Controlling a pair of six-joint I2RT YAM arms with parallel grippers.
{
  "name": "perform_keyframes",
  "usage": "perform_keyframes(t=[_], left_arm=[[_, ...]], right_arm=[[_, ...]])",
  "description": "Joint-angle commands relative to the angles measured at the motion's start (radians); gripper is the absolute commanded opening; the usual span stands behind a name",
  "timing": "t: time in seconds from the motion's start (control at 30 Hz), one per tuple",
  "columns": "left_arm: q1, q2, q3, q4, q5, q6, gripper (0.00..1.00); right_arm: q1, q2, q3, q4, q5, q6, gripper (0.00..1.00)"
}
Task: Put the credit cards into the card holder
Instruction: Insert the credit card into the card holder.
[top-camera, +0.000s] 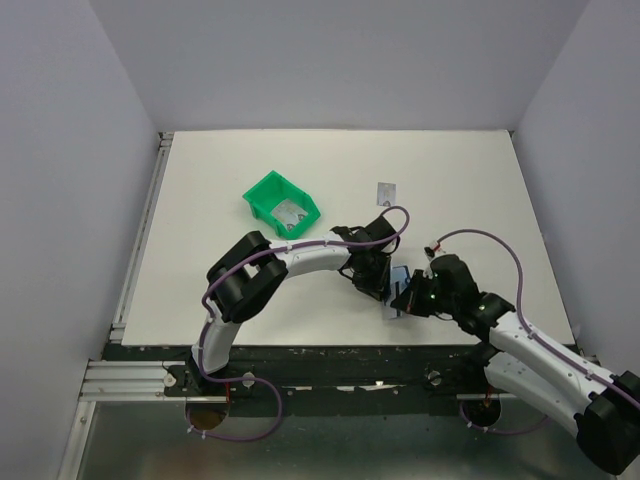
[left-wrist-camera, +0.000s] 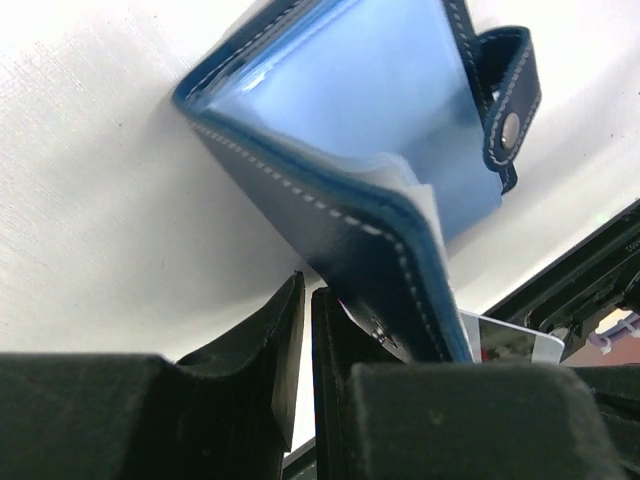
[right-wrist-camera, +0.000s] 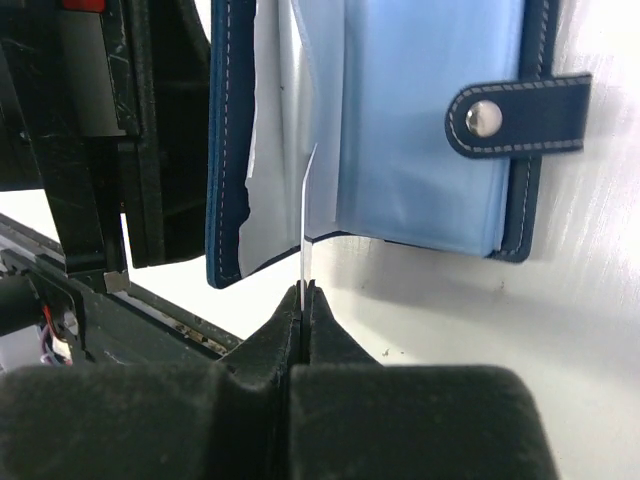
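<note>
Green bin (top-camera: 265, 188) overhead only; card (right-wrist-camera: 304, 240) edge-on at right wrist.

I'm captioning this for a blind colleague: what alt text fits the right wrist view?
The right hand pinches a thin credit card edge-on, its tip at the clear blue sleeves of the open navy card holder on the white table. The holder's snap tab with a silver stud lies to the right.
</note>
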Motion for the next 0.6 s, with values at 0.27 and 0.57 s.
perform_keyframes(t=[0.27,0.57], left_arm=[[0.003,-0.029,-0.047,0.021,0.004,0.004,0.23],[0.013,-0.069,-0.087,0.029,-0.004,-0.002,0.22]], right_arm=[[-0.003,0.145,0.042,0.045,-0.029,-0.039,0.00],[-0.003,0.256,0.097,0.036,-0.009,-0.037,0.00]])
